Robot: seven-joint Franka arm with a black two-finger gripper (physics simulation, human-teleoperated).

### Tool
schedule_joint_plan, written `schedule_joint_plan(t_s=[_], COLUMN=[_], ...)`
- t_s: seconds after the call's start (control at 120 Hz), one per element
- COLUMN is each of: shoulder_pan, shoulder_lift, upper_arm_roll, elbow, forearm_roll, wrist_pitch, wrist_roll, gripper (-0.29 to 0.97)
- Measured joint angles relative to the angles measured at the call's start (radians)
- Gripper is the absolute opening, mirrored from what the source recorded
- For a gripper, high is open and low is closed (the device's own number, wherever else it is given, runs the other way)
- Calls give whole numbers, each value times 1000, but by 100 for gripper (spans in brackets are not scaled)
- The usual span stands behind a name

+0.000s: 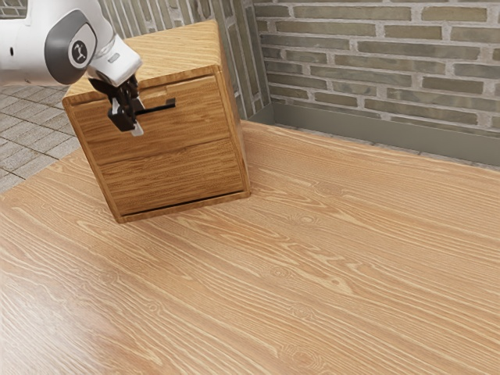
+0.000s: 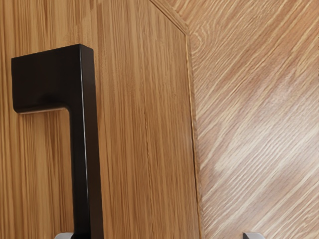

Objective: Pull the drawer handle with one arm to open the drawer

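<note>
A wooden cabinet [image 1: 176, 47] stands on the table at the back left of the exterior view. A black bar handle [image 1: 160, 105] runs across its upper drawer front [image 1: 191, 121], which looks flush with the cabinet. My gripper [image 1: 127, 119] is at the end of the handle nearer the arm and hides that end. In the wrist view the handle [image 2: 82, 149] runs down close to one fingertip [image 2: 65, 235], while the other fingertip [image 2: 251, 235] stands far off it. The gripper is open, with the bar between its fingers.
A lower panel [image 1: 180, 176] sits under the drawer, with a dark gap along its bottom. The wooden table [image 1: 328, 258] stretches wide in front of and beside the cabinet. A brick wall [image 1: 391, 55] closes the back.
</note>
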Motion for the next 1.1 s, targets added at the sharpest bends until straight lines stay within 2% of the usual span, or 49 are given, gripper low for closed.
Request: schedule_joint_plan(t_s=[0.408, 0.733, 0.883, 1.1], shoulder_pan=[-2, -4, -6, -7], shoulder_lift=[-8, -14, -33, -76], upper_arm_roll=[-2, -1, -2, -7], elbow=[1, 2, -3, -34], forearm_roll=[-21, -59, -69, -74], wrist_pitch=[-69, -133, -154, -171], wrist_roll=[-42, -84, -103, -130], gripper=[37, 43, 34, 34])
